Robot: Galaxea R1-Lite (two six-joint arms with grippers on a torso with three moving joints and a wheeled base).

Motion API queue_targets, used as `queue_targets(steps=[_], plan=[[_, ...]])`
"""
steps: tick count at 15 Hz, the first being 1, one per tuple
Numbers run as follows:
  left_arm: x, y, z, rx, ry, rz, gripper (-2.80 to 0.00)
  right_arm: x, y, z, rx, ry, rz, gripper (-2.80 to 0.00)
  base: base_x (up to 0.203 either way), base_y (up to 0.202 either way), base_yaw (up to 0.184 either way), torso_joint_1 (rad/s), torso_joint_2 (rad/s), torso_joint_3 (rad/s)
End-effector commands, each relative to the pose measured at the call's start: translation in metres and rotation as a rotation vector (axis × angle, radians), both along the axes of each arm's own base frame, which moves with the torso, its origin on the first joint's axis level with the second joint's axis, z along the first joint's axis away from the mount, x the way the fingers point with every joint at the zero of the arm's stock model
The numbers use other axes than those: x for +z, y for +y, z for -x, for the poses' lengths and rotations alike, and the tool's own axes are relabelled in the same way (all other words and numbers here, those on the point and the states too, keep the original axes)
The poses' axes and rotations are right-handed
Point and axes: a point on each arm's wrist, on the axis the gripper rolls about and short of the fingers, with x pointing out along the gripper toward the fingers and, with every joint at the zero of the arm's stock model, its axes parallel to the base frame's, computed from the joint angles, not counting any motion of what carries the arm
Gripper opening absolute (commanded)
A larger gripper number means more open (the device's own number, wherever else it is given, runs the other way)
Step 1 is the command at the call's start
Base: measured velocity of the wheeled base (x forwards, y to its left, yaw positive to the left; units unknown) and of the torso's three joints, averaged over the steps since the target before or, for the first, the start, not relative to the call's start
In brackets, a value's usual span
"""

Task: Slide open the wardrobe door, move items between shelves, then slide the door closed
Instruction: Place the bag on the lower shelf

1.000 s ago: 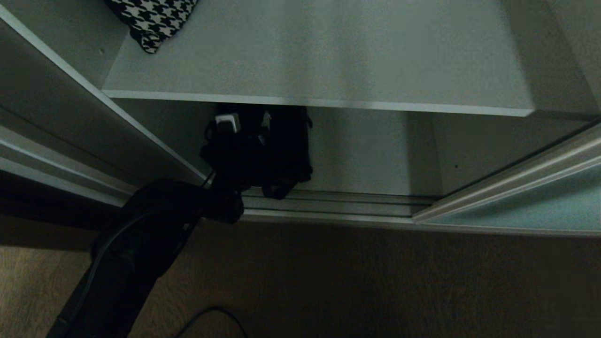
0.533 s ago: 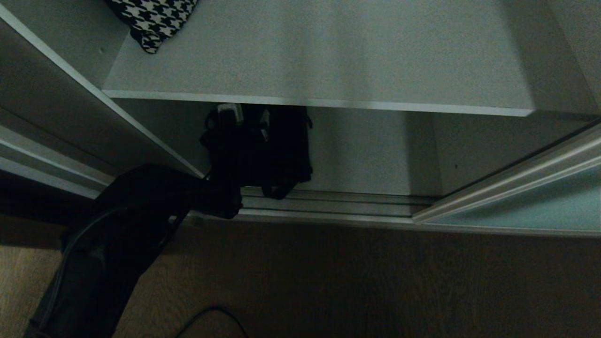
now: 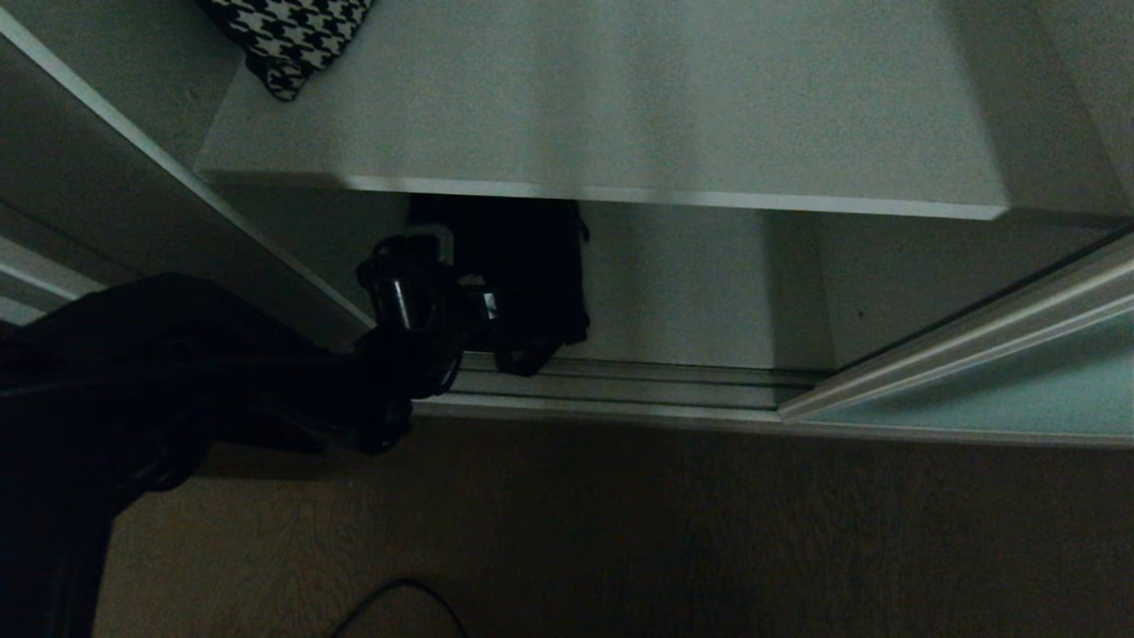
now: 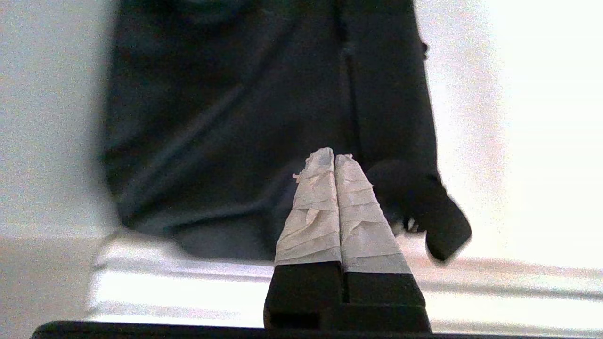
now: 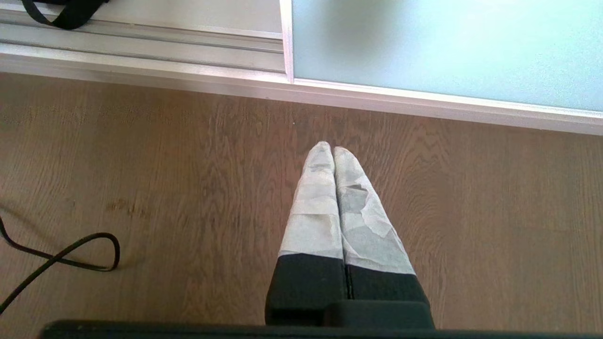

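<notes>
I am holding the left gripper (image 4: 334, 157) pressed fully together just in front of the black bag (image 4: 226, 117), and nothing is showing between its taped fingertips (image 4: 318, 188); the cloth is sitting behind them, not in them. So I judge it is gripping nothing, and the bag is lying on the bottom shelf (image 3: 691, 283) on its own, reaching to the front edge of the compartment. One strap end (image 4: 443, 226) is drooping forward over the floor track (image 3: 620, 381), which is why it looks closest to my fingers.

Above, the houndstooth bag (image 3: 288, 35) is lying at the far left corner of the upper shelf (image 3: 620, 106), well apart from the black one.

The sliding wardrobe door (image 5: 443, 47) is sitting pushed aside to the right, leaving the compartment open for reaching in.

I am keeping the right gripper (image 5: 333, 150) parked low over the wooden floor (image 5: 188, 188), fingers together and empty, clear of the track so it is not crowding the working arm. A loose cable (image 5: 61, 256) is trailing on the floor beside it.
</notes>
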Motion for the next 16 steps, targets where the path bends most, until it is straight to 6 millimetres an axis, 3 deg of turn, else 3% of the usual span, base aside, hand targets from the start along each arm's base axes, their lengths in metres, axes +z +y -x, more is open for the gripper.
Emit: queue_targets(steps=[1, 8, 11, 16], plan=[[0.037, 0.014, 0.039, 0.008, -0.046, 0.018, -2.80, 0.000, 0.000, 0.000, 0.000, 0.001, 0.000, -2.80, 0.000, 0.000, 0.000, 0.000, 0.00, 0.000], [0.061, 0.071, 0.189, 0.056, -0.051, -0.012, -2.80, 0.000, 0.000, 0.000, 0.000, 0.000, 0.000, -2.80, 0.000, 0.000, 0.000, 0.000, 0.00, 0.000], [0.053, 0.096, 0.250, 0.142, -0.075, -0.009, -2.80, 0.000, 0.000, 0.000, 0.000, -0.001, 0.000, -2.80, 0.000, 0.000, 0.000, 0.000, 0.00, 0.000], [0.016, 0.128, 0.333, 0.271, -0.088, -0.024, -2.80, 0.000, 0.000, 0.000, 0.000, 0.000, 0.000, -2.80, 0.000, 0.000, 0.000, 0.000, 0.00, 0.000]])
